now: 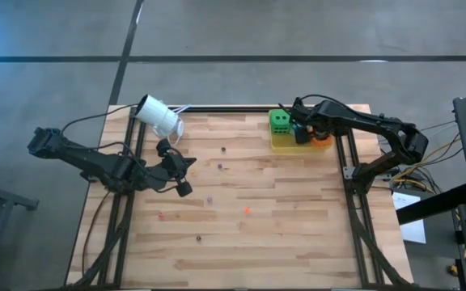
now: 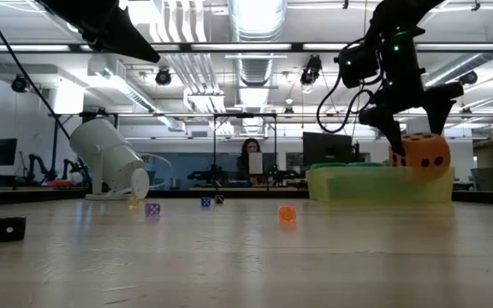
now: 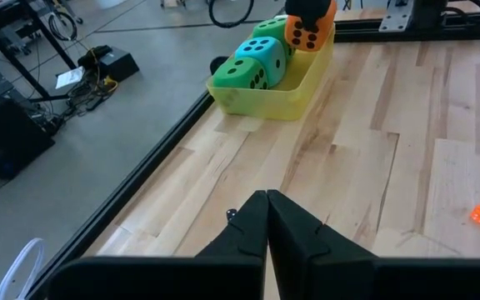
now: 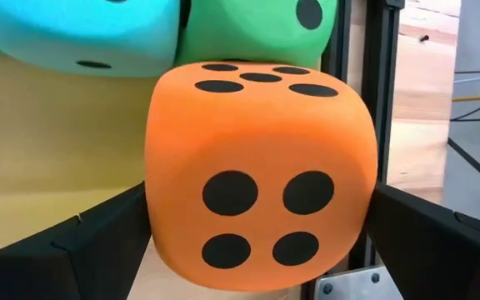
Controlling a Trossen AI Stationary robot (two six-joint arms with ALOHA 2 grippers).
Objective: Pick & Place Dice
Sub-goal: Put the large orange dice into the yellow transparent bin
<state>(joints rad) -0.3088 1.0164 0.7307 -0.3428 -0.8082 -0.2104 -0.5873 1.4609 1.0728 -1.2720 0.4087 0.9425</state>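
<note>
A yellow tray (image 1: 285, 144) stands at the table's far right. In it lie a teal die (image 3: 258, 60) and two green dice (image 3: 230, 77) (image 1: 280, 121). An orange die (image 4: 261, 175) sits tilted at the tray's right end (image 2: 424, 156), its underside hidden behind the tray wall. My right gripper (image 4: 257, 218) is open and slants down over it, one finger on either side. My left gripper (image 3: 267, 200) is shut on nothing and hovers over the table's left middle (image 1: 188, 162), pointing toward the tray. My right gripper comes at the orange die from above, slanting down, with one finger (image 4: 98, 237) beside each of two opposite sides (image 4: 161, 208). The sides show no dent. Whether the fingers touch the die, I cannot tell.
A white lamp-like device stands tilted at the far left corner. Small dice are scattered on the wood: an orange one (image 2: 287, 214), a black one (image 2: 10, 228), a purple one (image 2: 152, 209). A person (image 2: 252, 156) sits in the room beyond the table.
</note>
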